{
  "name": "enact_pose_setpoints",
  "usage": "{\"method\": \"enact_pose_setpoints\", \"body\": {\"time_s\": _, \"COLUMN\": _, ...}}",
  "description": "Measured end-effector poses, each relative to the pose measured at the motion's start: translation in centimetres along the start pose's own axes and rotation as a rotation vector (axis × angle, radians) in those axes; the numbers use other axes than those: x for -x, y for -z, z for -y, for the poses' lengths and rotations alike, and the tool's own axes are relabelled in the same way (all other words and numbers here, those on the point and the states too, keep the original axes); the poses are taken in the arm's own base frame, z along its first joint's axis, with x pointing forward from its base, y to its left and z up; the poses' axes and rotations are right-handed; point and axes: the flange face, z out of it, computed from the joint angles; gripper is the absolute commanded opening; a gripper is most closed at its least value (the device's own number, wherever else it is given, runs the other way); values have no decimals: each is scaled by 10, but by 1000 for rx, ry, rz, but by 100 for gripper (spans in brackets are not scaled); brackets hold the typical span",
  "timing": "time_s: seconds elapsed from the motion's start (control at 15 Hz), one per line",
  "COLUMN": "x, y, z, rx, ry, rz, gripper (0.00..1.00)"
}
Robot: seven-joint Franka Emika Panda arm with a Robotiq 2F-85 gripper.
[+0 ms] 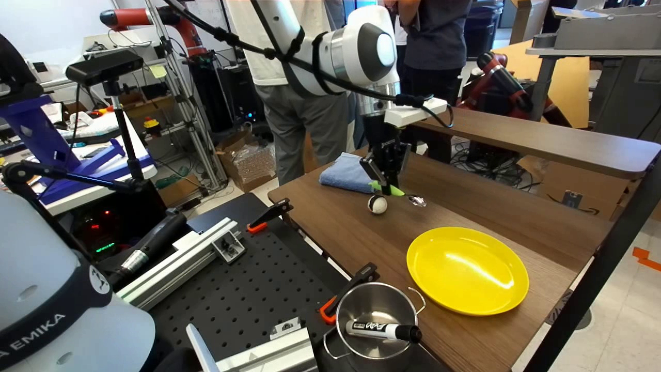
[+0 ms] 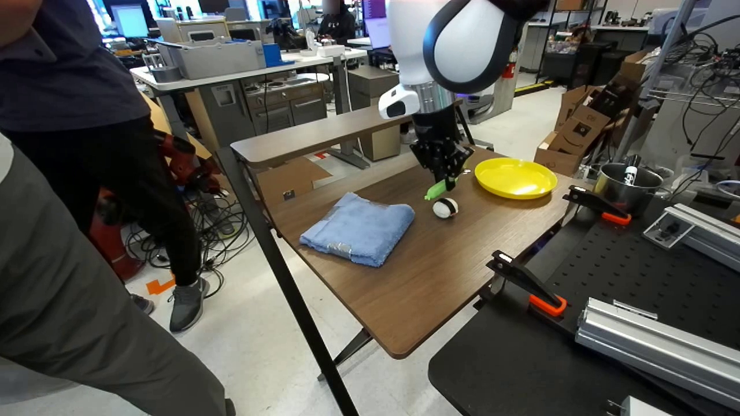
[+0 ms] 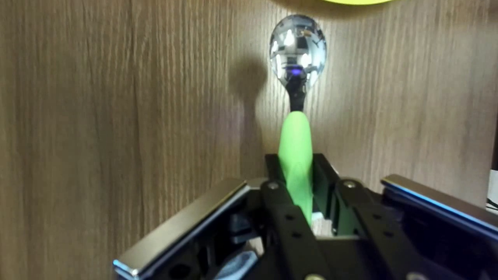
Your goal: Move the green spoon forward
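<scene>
Green spoon (image 3: pixel 296 121) held by its handle (image 3: pixel 297 153)

Below it spreads the brown table (image 1: pixel 369 232); in an exterior view the yellow plate (image 1: pixel 467 271) lies right and near of the spoon, the folded blue towel (image 1: pixel 347 173) left and far. In the wrist view the spoon's shadow (image 3: pixel 249 77) falls apart on its left, so I judge it to be off the wood.

Taken whole, it should be light and stiff, with little to break. The handle looks like smooth plastic, thick and rounded: the place to hold, though its curve may let the spoon roll or dip. The shiny metal bowl (image 3: pixel 298 50) would be slick, and the thin neck (image 3: pixel 297 102) gives little to squeeze; better to leave both alone.

The gripper (image 3: pixel 296 161) is nearly closed, its jaws apart only by the thickness of the handle. Its pads (image 3: pixel 322 169) press the green from both sides, behind the neck; the bowl end sticks out ahead, touching nothing visible.
</scene>
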Motion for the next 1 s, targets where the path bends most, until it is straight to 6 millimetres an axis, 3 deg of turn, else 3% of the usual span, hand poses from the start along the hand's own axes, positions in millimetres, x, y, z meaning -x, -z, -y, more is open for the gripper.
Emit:
{"method": "enact_pose_setpoints", "body": {"time_s": 0.4, "x": -57, "y": 2, "z": 39, "rx": 12, "ry": 94, "rz": 55, "gripper": 6}}
{"method": "enact_pose_setpoints", "body": {"time_s": 1.0, "x": -120, "y": 4, "z": 63, "rx": 35, "ry": 176, "rz": 96, "gripper": 6}}
